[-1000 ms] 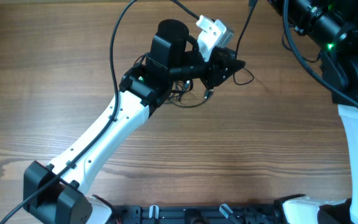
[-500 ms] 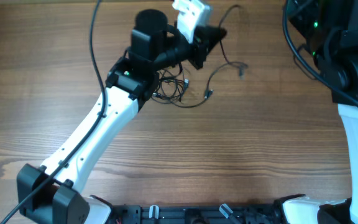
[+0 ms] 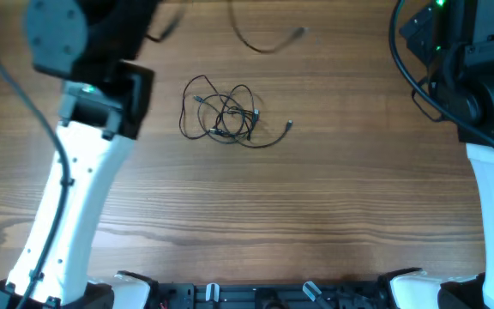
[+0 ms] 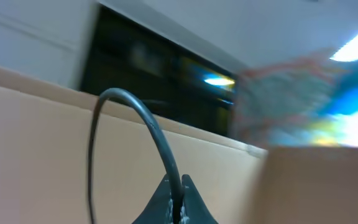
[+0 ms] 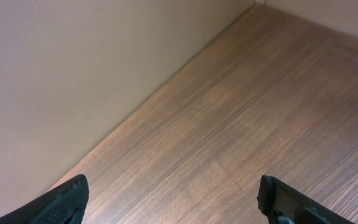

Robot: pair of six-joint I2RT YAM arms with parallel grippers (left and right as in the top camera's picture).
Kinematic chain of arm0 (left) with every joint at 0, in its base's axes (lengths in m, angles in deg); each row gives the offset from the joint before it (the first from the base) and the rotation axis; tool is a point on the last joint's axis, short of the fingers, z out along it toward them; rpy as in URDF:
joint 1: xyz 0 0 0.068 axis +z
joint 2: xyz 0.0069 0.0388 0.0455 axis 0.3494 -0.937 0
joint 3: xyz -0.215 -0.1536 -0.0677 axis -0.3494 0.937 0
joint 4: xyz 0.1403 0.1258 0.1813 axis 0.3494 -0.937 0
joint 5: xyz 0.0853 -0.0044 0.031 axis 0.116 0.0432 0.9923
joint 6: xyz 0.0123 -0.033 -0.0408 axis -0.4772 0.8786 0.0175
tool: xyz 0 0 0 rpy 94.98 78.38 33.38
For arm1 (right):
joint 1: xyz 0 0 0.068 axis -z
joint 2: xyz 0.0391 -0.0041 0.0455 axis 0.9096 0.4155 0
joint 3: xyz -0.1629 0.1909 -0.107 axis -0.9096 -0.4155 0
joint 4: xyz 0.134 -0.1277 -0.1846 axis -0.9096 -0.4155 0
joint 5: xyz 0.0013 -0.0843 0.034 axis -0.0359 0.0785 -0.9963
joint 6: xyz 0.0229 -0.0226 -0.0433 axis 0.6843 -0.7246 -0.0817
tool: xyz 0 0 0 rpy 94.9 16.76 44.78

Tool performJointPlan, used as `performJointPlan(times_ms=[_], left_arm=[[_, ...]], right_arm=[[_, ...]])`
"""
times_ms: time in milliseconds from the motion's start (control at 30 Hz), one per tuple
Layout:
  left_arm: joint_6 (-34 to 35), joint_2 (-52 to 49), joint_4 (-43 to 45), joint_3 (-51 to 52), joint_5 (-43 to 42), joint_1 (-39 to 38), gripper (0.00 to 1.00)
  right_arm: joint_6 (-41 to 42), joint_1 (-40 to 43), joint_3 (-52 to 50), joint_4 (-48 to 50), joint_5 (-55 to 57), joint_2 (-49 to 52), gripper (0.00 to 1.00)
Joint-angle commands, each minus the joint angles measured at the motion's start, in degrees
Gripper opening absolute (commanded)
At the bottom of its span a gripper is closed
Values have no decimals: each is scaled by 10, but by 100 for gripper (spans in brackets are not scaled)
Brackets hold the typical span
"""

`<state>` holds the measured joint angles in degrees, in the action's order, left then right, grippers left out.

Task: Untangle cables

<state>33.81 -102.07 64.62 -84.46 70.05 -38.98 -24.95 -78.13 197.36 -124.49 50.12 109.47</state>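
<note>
The cables [image 3: 225, 116] lie as a small tangled black bundle on the wooden table, one silvery plug end [image 3: 289, 125] sticking out to the right. A single black cable [image 3: 260, 45] hangs blurred above the table's far edge, apart from the bundle. In the left wrist view my left gripper [image 4: 178, 198] is shut on that cable [image 4: 157, 134], which arches up and to the left from the fingertips. My left arm [image 3: 71, 129] is raised at the far left. My right gripper [image 5: 176, 204] stands open over bare wood, nothing between its fingers [image 5: 64, 200].
My right arm [image 3: 478, 77] with its thick black wiring fills the right edge. A beige wall [image 5: 73, 74] meets the table at the far side. The arm bases [image 3: 273, 296] line the near edge.
My left arm swung up and to the left, drawing one cable out of the bundle and off the table. The bundle stays spread on the wood. The right arm drew back to the right.
</note>
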Motion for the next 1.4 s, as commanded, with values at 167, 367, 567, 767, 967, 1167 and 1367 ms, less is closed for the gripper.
performJointPlan(times_ms=[167,367,567,767,967,1167,1367], left_arm=[[1,-67,-58,-7,113,288,4],[1,-181,-174,-7,105,393,4],[52,-206,-117,-7,-76,343,4],[52,-217,-121,-7,-91,320,4],[2,-287,-210,-7,-70,404,5],[-34,-313,-279,-7,9,483,100],[-34,-301,-298,-7,-3,447,100]], right_arm=[[-1,0,2,0,-30,4,89],[0,0,2,5,-52,4,89],[0,0,2,12,-61,15,89],[-1,0,2,8,-76,50,89],[-2,0,2,-10,-76,56,89],[-16,0,2,-26,-83,56,89],[-17,0,2,-27,-93,56,90]])
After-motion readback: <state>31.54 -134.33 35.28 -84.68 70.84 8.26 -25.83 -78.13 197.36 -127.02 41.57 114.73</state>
